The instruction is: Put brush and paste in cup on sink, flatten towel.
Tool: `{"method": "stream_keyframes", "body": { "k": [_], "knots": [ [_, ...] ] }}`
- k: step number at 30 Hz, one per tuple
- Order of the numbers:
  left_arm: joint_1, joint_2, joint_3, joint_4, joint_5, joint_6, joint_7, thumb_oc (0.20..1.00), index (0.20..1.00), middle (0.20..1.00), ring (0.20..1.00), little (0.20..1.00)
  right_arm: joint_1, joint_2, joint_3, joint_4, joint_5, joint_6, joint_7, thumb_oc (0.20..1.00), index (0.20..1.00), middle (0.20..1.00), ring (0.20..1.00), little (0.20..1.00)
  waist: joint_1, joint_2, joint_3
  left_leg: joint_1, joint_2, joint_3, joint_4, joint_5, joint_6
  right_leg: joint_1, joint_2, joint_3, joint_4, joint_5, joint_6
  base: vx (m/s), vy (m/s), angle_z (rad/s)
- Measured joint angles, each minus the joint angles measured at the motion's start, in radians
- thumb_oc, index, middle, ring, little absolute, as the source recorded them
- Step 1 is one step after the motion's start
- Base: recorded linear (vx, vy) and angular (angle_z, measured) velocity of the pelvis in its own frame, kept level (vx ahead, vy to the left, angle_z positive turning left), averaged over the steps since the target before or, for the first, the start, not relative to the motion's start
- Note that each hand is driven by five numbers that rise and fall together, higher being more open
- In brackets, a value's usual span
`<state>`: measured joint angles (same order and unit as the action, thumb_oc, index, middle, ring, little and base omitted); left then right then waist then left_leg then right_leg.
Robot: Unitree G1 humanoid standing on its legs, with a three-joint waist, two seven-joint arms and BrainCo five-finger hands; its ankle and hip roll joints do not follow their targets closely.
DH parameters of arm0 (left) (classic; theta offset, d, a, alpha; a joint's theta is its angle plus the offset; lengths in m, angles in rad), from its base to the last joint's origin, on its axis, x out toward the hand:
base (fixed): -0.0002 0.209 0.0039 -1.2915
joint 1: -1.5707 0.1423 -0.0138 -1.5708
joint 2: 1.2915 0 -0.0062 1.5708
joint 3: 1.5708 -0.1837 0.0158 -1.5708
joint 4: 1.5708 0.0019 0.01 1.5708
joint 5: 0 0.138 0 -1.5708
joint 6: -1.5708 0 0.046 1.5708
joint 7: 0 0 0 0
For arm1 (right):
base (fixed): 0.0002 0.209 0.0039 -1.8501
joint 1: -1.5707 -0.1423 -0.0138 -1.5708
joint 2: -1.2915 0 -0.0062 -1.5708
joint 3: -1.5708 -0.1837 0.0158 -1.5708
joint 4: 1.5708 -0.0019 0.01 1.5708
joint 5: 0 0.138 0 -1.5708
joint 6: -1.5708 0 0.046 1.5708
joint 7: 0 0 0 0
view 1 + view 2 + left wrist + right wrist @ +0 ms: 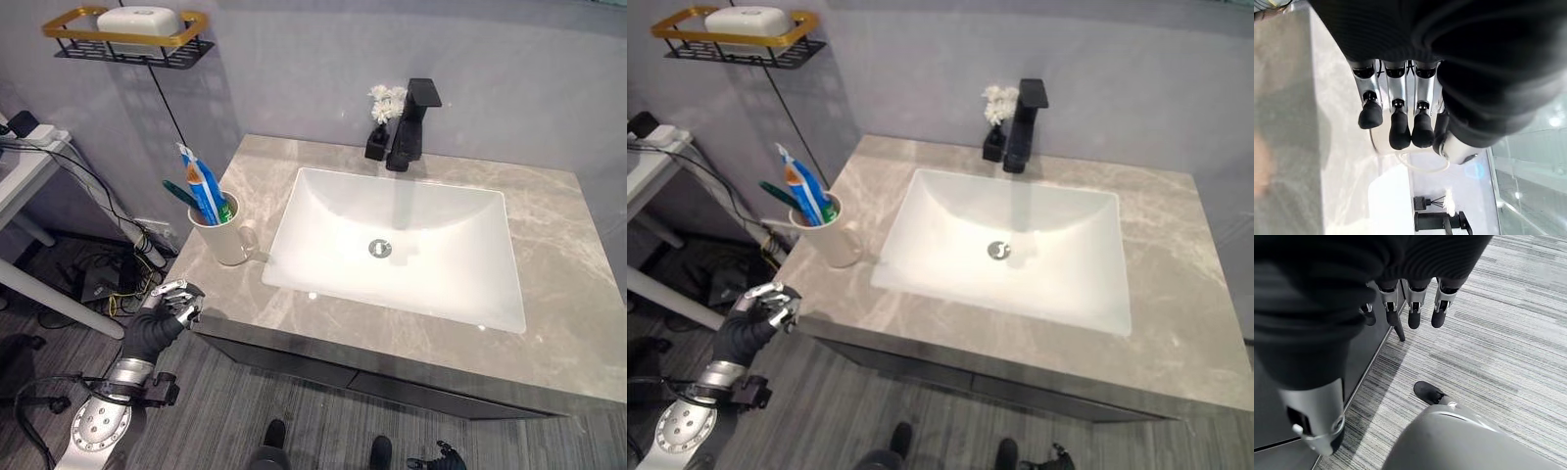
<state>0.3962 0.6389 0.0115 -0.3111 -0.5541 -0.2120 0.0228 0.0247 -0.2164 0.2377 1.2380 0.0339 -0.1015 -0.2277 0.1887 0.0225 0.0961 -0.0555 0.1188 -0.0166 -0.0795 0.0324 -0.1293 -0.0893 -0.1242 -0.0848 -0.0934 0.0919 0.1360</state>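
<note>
Toothbrush (182, 194) and toothpaste tube (203, 182) were seen standing in the cup (227, 238) near the worktop's (549, 274) left edge. Left robot hand (174, 302) was held curled, empty; right robot hand (1410, 303) hung relaxed. Towel flattening was judged next, though no towel could be found.

The grey marble counter (558, 245) holds a white basin (402, 245) sunk into its middle. A cream cup (223, 235) stands on the counter's left part, up and to the right of the left hand (174, 304), which hangs at the counter's front left corner. Far from that hand, along the back edge, stand a black tap (411, 122) and, just beside it, a small black vase (377, 142).
</note>
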Motion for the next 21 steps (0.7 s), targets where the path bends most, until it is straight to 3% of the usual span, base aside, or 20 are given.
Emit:
{"method": "stream_keyframes", "body": {
  "k": [4, 10, 21],
  "knots": [
    [0.024, 0.003, 0.015, -0.002, -0.073, 0.013, -0.006, 0.200, 0.200, 0.200, 0.200, 0.200, 0.001, -0.005, -0.011, 0.014, 0.001, 0.000, 0.001, 1.000, 1.000, 1.000, 1.000, 1.000, -0.012, 0.010, 0.006, -0.008, 0.003, 0.024, -0.009, 0.001, -0.002, -0.027, 0.003, 0.022, 0.000, 0.004, 0.002, 0.01, 0.013, -0.15],
    [0.030, 0.005, 0.038, -0.002, -0.074, 0.027, -0.004, 0.200, 0.200, 0.200, 0.200, 0.200, 0.004, -0.020, -0.033, 0.043, 0.002, 0.019, 0.011, 1.000, 1.000, 1.000, 1.000, 1.000, -0.017, 0.025, 0.010, -0.017, 0.005, 0.028, -0.009, 0.001, -0.002, -0.041, 0.006, 0.025, 0.000, 0.009, -0.003, 0.00, 0.008, -0.03],
    [-0.003, 0.004, 0.023, 0.019, -0.073, 0.041, 0.003, 0.200, 0.200, 0.200, 0.200, 0.200, -0.050, -0.023, -0.033, 0.040, 0.012, 0.020, 0.010, 1.000, 1.000, 1.000, 1.000, 1.000, -0.029, 0.025, 0.011, -0.061, 0.008, 0.031, -0.009, 0.004, -0.005, -0.086, 0.009, 0.032, 0.000, 0.015, -0.005, 0.00, 0.000, 0.00]
  ]
}}
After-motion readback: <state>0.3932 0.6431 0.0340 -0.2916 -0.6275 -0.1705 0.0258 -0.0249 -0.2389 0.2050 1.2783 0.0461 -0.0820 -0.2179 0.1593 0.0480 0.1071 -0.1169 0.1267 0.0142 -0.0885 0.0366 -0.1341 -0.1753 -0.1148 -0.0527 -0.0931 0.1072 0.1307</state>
